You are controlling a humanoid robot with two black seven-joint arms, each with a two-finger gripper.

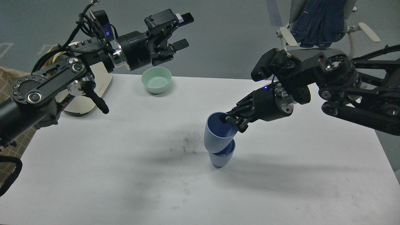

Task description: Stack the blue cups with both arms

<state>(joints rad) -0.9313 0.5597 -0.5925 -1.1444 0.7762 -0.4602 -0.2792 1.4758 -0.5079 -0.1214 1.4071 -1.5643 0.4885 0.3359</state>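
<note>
Two blue cups are near the table's middle. The lower blue cup [221, 158] stands upright on the white table [93, 175]. The upper blue cup [215, 137] is held just above it, tilted right, its dark inside showing. My right gripper [232, 122] comes in from the right and is shut on the upper cup's right rim. My left gripper [182, 31] is open and empty, held high above the table's far edge, over the mint-green bowl [156, 80].
A cream flat board [99, 82] lies at the table's far left under my left arm. A chair with blue cloth [315, 22] stands behind the table at the right. A dark smudge [189, 142] marks the table left of the cups.
</note>
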